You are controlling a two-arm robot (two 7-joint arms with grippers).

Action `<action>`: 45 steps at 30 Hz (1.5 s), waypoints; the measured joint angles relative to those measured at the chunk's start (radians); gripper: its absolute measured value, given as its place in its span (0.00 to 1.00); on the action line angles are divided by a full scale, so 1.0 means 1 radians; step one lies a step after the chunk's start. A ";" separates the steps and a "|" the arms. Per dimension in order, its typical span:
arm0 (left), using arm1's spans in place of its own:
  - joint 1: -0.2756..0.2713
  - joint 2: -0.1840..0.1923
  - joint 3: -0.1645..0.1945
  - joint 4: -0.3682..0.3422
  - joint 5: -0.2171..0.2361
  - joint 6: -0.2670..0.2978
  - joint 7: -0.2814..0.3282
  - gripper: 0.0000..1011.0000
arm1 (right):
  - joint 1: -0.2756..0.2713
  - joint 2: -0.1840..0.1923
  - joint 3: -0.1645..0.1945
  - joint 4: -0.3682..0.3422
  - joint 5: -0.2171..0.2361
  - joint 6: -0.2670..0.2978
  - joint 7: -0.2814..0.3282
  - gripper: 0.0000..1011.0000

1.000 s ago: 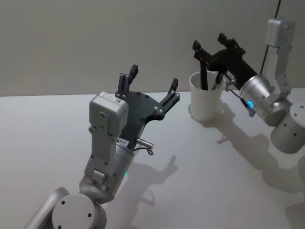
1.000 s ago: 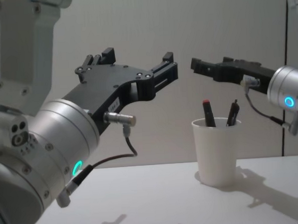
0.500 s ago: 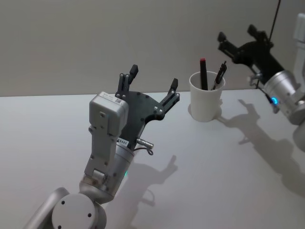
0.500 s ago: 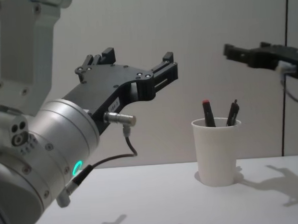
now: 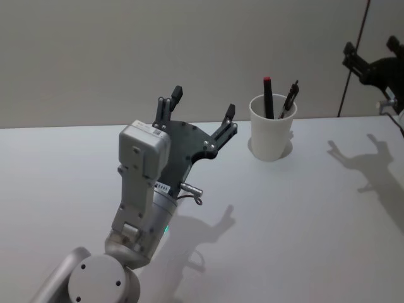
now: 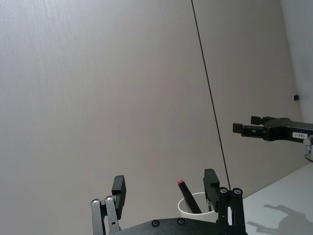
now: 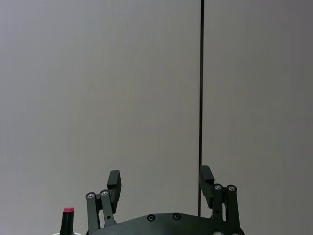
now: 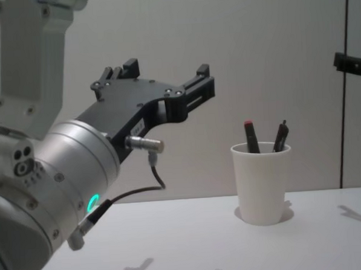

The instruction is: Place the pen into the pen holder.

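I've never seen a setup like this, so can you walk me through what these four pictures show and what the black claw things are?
This is a two-armed robot at a white table. The black claws are its grippers, whose jaws open and shut to hold things.

One picture looks down from the robot's head, one looks across the table from its chest, and two come from cameras on its wrists.

On the table stands a white paper cup, used as a pen holder. Two pens stand in it: one with a red tip and a black one.

The left gripper is raised above the table to the left of the cup, jaws open, holding nothing. The right gripper is up at the right edge, away from the cup, jaws also open and empty.
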 joint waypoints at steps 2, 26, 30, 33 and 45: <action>-0.006 0.006 0.000 0.003 -0.003 0.012 -0.001 0.99 | 0.000 0.000 0.000 0.000 0.000 0.000 0.000 0.99; -0.127 0.127 0.018 0.076 -0.094 0.268 -0.053 0.99 | -0.190 0.027 -0.025 -0.191 -0.027 0.052 -0.035 0.99; -0.130 0.130 0.018 0.078 -0.096 0.275 -0.055 0.99 | -0.218 0.031 -0.028 -0.219 -0.031 0.060 -0.040 0.99; -0.131 0.130 0.018 0.078 -0.096 0.276 -0.055 0.99 | -0.249 0.035 -0.032 -0.249 -0.035 0.069 -0.045 0.99; -0.131 0.131 0.018 0.079 -0.097 0.276 -0.055 0.99 | -0.366 0.052 -0.047 -0.367 -0.052 0.102 -0.068 0.99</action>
